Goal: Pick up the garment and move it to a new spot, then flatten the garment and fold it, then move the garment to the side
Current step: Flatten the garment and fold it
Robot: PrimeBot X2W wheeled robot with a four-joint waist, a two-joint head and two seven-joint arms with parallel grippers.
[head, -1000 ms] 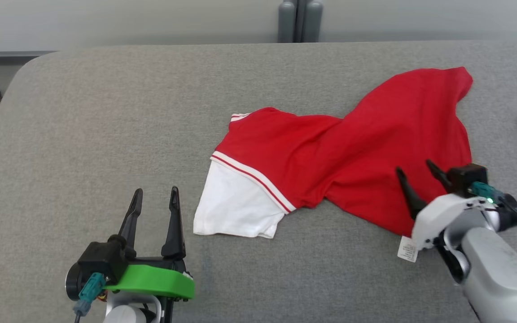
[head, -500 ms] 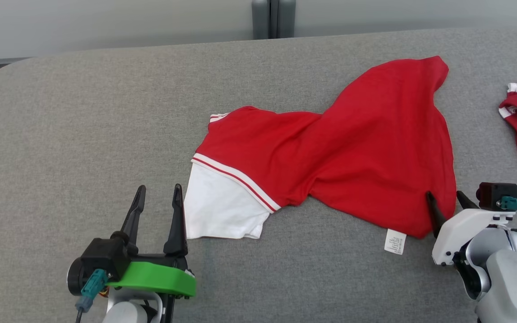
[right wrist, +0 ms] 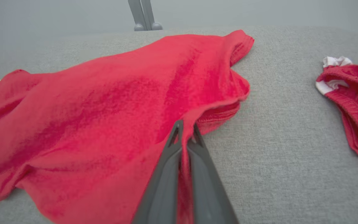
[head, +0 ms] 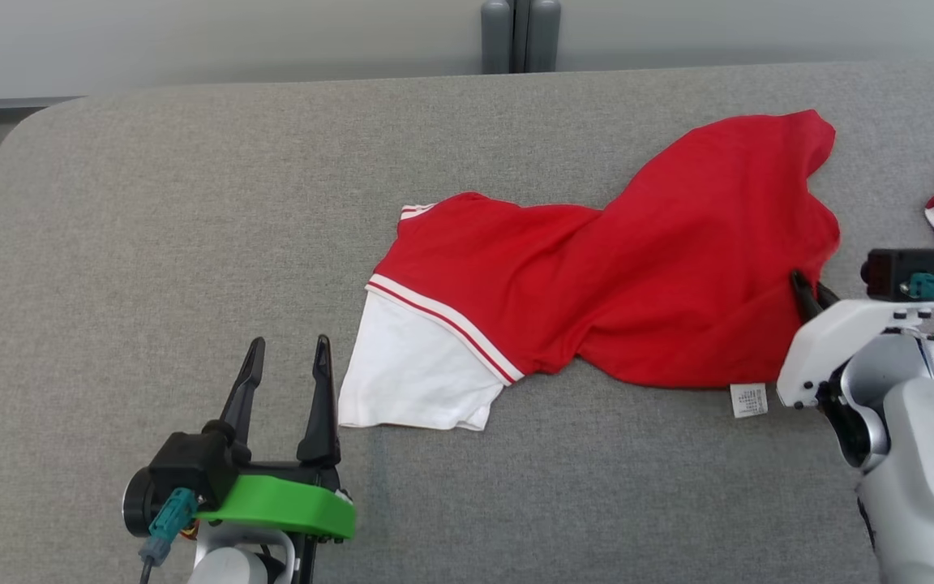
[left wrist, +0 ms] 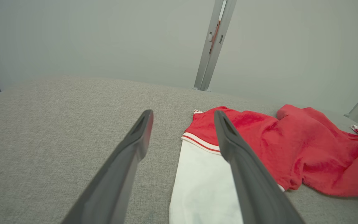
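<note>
A red garment [head: 637,284] lies twisted on the surface [head: 191,203]. The right end effector [head: 809,294] is clamped on its right hem; the left end effector [head: 287,349] hovers, jaws apart, beside the white sleeve [head: 418,373]. So thin a pinch may slip on lifting.

Soft, even light falls across the grey fabric-covered table [head: 151,243]. The bright red short-sleeved shirt [head: 661,268] casts only a thin shadow along its near hem. In both wrist views the table's far edge bows, the pale wall [left wrist: 73,37] behind is hazy, and the red looks oversaturated.
</note>
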